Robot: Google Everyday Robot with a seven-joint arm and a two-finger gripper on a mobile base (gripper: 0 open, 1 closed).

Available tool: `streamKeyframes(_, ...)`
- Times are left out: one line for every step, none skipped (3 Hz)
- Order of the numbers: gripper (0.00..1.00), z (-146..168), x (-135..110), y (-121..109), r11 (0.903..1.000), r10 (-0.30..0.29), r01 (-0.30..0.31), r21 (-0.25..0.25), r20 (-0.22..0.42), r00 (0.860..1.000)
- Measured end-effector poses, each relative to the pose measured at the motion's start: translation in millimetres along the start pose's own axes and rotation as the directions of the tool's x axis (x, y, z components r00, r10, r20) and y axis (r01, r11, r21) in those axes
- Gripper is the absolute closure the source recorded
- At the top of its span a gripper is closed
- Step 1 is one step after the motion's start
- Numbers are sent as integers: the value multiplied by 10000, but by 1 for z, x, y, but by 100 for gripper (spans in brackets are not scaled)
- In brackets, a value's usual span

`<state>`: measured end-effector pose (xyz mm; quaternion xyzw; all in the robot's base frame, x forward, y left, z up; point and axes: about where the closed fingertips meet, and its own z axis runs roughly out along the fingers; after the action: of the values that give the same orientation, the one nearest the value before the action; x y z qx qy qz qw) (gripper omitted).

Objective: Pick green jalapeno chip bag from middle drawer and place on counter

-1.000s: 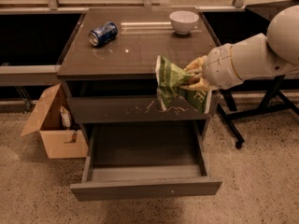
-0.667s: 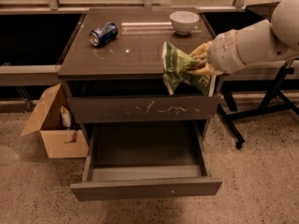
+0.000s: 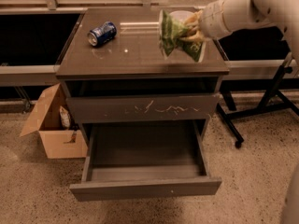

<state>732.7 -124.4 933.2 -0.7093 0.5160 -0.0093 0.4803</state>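
My gripper [image 3: 190, 31] is shut on the green jalapeno chip bag [image 3: 174, 34] and holds it in the air above the right part of the counter [image 3: 131, 55]. The bag hangs crumpled, its lower edge close over the glossy top. My white arm reaches in from the upper right. The middle drawer [image 3: 145, 189] is pulled out below and shows a bare dark inside. Above it is the shut drawer front with white scratch marks [image 3: 142, 109].
A blue soda can [image 3: 102, 33] lies on its side at the counter's back left. A white bowl [image 3: 180, 16] stands at the back right, mostly hidden behind the bag. An open cardboard box [image 3: 52, 125] sits on the floor left of the cabinet. A black stand leg [image 3: 254, 111] is on the right.
My gripper has lifted the chip bag from in front of the scratched drawer up and back over the counter's right side. The can and drawer have not moved.
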Motion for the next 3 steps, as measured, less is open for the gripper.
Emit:
streamKeyframes(100,9,18,-41,9972,178,-160,728,-245,9995)
streamKeyframes(82,17,34,-65,9908,649,-593,1214,-425,9970)
streamKeyframes(57,31,42,-78,9851,1069,-996,1401,-455,9932)
